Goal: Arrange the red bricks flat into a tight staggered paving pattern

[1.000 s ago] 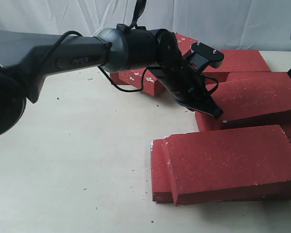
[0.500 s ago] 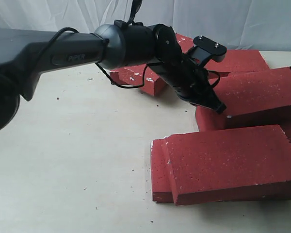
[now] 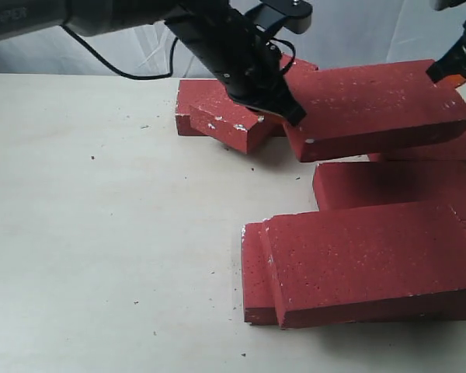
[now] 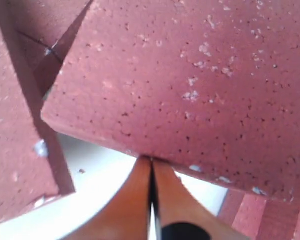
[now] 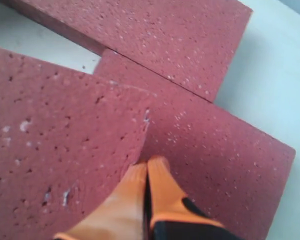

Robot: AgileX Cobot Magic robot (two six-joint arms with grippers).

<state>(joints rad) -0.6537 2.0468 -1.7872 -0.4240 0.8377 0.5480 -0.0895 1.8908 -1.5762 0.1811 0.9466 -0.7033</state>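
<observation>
Red bricks (image 3: pixel 365 260) lie mostly in the lower right and right of the exterior view. One broad brick sits on top of a second (image 3: pixel 251 272) that sticks out at its left end, with another (image 3: pixel 388 183) just behind them. Two more (image 3: pixel 217 113) are stacked askew at the upper middle.

One brick (image 3: pixel 380 105) hangs clear of the table (image 3: pixel 101 233) at the upper right, above the others. It is carried between the two arms rather than clamped by either one. The left gripper (image 3: pixel 289 115) has its orange fingers (image 4: pixel 140 185) pressed together, their tips pushed against the brick's left end. The right gripper (image 3: pixel 452 70) looks the same at the far right end, with its fingers (image 5: pixel 165 185) closed on each other and butted against the edge. Neither gripper has its jaws around the brick.

These bricks look heavy and completely stiff. The grainy, speckled face should give good friction. The pale chips along the edges suggest the corners crumble if knocked.

Each brick looks too wide for one gripper to span across its face, so opposing pressure on the two short ends is the sensible hold. The push should be centred on each end so the brick cannot pivot. I judge this hold depends entirely on both arms pushing inward evenly. If either one eases off, the brick would likely drop onto those below and chip them.
</observation>
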